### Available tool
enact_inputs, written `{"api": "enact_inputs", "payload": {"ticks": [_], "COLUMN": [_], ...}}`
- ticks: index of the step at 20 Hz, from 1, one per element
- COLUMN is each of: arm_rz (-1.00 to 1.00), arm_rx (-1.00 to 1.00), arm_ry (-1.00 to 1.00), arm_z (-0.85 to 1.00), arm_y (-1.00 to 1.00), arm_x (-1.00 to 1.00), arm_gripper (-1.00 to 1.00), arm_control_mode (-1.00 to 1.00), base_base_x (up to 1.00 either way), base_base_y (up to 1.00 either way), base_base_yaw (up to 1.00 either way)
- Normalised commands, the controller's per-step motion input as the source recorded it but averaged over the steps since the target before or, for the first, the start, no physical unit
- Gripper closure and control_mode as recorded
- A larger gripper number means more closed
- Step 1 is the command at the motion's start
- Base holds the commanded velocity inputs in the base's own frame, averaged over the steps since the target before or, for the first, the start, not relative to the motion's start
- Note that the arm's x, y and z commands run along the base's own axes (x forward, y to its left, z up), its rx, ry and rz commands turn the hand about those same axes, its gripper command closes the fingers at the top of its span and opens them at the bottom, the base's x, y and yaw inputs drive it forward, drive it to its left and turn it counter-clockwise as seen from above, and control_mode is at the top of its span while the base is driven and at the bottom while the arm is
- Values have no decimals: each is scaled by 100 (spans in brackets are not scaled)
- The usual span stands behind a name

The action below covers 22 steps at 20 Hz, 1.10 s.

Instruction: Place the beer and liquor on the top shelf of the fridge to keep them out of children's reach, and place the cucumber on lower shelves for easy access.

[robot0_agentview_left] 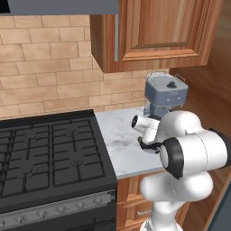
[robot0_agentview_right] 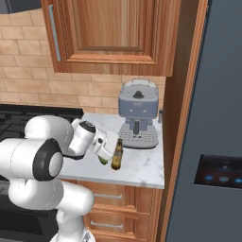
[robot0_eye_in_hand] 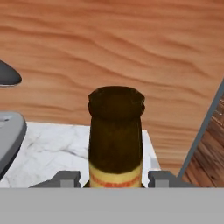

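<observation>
Your gripper [robot0_eye_in_hand: 113, 177] sits low over the marble counter [robot0_agentview_right: 142, 165], and the beer [robot0_eye_in_hand: 115, 140] stands right between its two fingertips [robot0_eye_in_hand: 65, 176]: in the hand view the brown bottle rises straight ahead of you, its neck and the top edge of its yellowish label filling the gap, with one grey tip on each side of the label. The tips look very close to the glass, but you cannot tell from these pictures whether they are pressing on it or just short of touching, so treat the grip as unconfirmed. From the right base view, the beer [robot0_agentview_right: 117, 155] stands upright on the counter just in front of your hand, and something green, partly hidden by the wrist and too covered to name for sure, lies right beside the bottle's base on the arm's side. Beyond the bottle, further from you, a grey coffee machine [robot0_agentview_right: 137, 112] stands against the brick wall [robot0_agentview_right: 19, 71], near the bottle but not touching it. Past the bottle in the hand view a wooden side panel [robot0_eye_in_hand: 113, 52] rises behind the counter's end. The fridge [robot0_agentview_right: 212, 142] stands to your right, past that wooden panel, well apart from the gripper; its dark door with blue lights faces you and looks closed. The black stove [robot0_agentview_left: 49, 153] lies to your left.
</observation>
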Motion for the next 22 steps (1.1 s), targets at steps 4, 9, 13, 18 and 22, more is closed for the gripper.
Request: {"api": "enact_inputs", "payload": {"ticks": [4, 9, 13, 18, 22], "arm_rz": [32, 57, 55, 39, 33], "arm_rx": [0, 0, 0, 0, 2], "arm_ry": [1, 0, 1, 9, 17], "arm_z": [22, 75, 88, 100, 100], "arm_y": [11, 13, 28, 66, 76], "arm_x": [-24, -54, -53, -43, -43], "arm_gripper": [100, 100, 100, 100, 100], "arm_control_mode": [-100, -100, -100, -100, -100], "base_base_x": [0, 0, 0, 0, 0], "base_base_y": [0, 0, 0, 0, 0], "base_base_yaw": [0, 0, 0, 0, 0]}}
